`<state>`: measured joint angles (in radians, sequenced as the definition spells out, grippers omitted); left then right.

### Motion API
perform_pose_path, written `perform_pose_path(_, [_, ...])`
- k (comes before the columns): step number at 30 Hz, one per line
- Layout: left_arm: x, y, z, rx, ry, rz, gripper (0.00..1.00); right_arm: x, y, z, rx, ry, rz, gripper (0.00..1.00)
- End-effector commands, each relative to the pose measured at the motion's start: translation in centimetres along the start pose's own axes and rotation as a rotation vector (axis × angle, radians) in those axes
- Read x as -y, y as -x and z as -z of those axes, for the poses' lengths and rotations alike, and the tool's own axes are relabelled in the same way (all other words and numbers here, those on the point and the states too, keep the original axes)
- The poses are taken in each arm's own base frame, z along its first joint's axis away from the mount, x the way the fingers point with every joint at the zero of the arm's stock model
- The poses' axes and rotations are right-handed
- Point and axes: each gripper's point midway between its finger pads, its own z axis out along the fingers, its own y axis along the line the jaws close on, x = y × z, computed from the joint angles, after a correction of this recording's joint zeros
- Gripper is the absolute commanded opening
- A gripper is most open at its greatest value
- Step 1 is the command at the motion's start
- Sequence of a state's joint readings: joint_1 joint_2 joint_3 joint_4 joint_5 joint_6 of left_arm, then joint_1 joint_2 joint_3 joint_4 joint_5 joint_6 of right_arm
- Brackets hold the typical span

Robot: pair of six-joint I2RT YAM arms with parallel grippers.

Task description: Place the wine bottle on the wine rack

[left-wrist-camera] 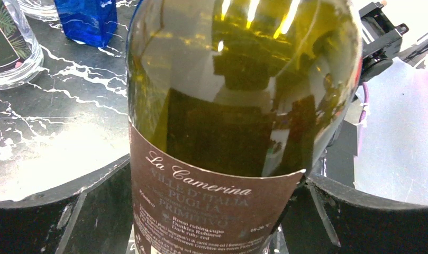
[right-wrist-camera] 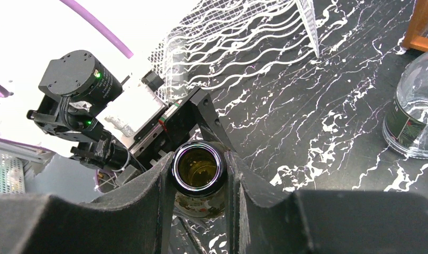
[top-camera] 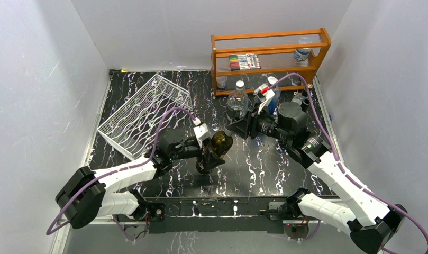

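The bottle [top-camera: 220, 143] is held off-vertical over the middle of the counter [top-camera: 264, 164], its mouth aimed toward 2 o'clock in the top view. The left claw [left-wrist-camera: 218, 180] is closing on the body, with a finger on each side of the brown label. The right claw [right-wrist-camera: 198, 164] sits around the neck. In the right wrist view both fingers lie against the glass just below the open mouth with no gap that I can see, so I judge it to be gripping.

The rack [top-camera: 143, 114] stands at about 10 o'clock from the bottle, near the far left corner and well apart from it, with bare counter between them.

With both claws at the glass, this looks like a shared hold or a handover ahead of the carry. To do it well, neither arm should pull while the other stays locked, since smooth glass can twist out of a pinch. If one claw lets go, it should open fully and back off along the bottle's axis before the other one moves. The left claw is nearer the rack and is closing on the heavier part, so it seems the better carrier.

The bottle should travel low toward 10 o'clock and turn to lie along a wavy trough. It should be settled into the wires before the claw lets go. A clear bottle [top-camera: 237, 103] at 1 o'clock stands close to the right claw and could be knocked as that claw backs away.
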<state>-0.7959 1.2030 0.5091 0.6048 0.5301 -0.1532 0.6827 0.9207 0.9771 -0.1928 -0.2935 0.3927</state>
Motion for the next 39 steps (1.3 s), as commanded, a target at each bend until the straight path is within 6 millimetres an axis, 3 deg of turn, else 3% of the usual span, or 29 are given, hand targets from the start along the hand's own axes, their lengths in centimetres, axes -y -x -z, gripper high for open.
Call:
perform_pose_path(1, [1.2, 3.0, 1.2, 0.103, -0.033, -0.143, 0.82, -4.3, 4.9, 1.8, 0.182, 0.154, 0.031, 0.01])
perform_pose_path(4, [2.1, 3.9, 1.5, 0.127, -0.067, -0.176, 0.79, -4.7, 4.7, 2.0, 0.180, 0.174, 0.028, 0.04])
perform_pose_path(6, [2.4, 4.1, 1.5, 0.126, -0.088, -0.179, 0.69, -4.8, 4.6, 2.1, 0.179, 0.181, 0.025, 0.06])
perform_pose_path(10, [2.4, 4.4, 1.5, 0.112, -0.090, -0.205, 0.35, -5.0, 4.8, 2.4, 0.183, 0.188, 0.029, 0.11])
perform_pose_path(12, [2.2, 4.8, 1.5, 0.097, -0.077, -0.230, 0.01, -5.0, 4.8, 2.5, 0.179, 0.181, 0.026, 0.17])
perform_pose_path(16, [0.8, 6.4, 2.0, 0.098, 0.010, -0.334, 0.00, -4.2, 4.9, 3.1, 0.169, 0.113, 0.027, 0.55])
perform_pose_path(20, [-1.2, 9.6, 3.2, 0.098, 0.151, -0.494, 0.00, -3.3, 5.7, 4.3, 0.185, 0.027, 0.076, 0.72])
perform_pose_path(26, [-4.3, 11.6, 6.4, -0.028, 0.353, -0.738, 0.00, -2.7, 6.9, 5.9, 0.196, -0.055, 0.126, 0.82])
perform_pose_path(31, [-5.7, 10.2, 7.5, -0.155, 0.373, -0.978, 0.00, -2.6, 7.8, 5.6, 0.159, -0.084, 0.147, 0.83])
perform_pose_path(34, [-6.4, 9.4, 7.7, -0.199, 0.377, -1.078, 0.00, -2.2, 7.1, 4.8, 0.091, -0.088, 0.155, 0.83])
perform_pose_path(39, [-6.4, 8.6, 7.5, -0.181, 0.362, -1.208, 0.00, -1.4, 3.8, 3.0, -0.099, -0.066, 0.156, 0.83])
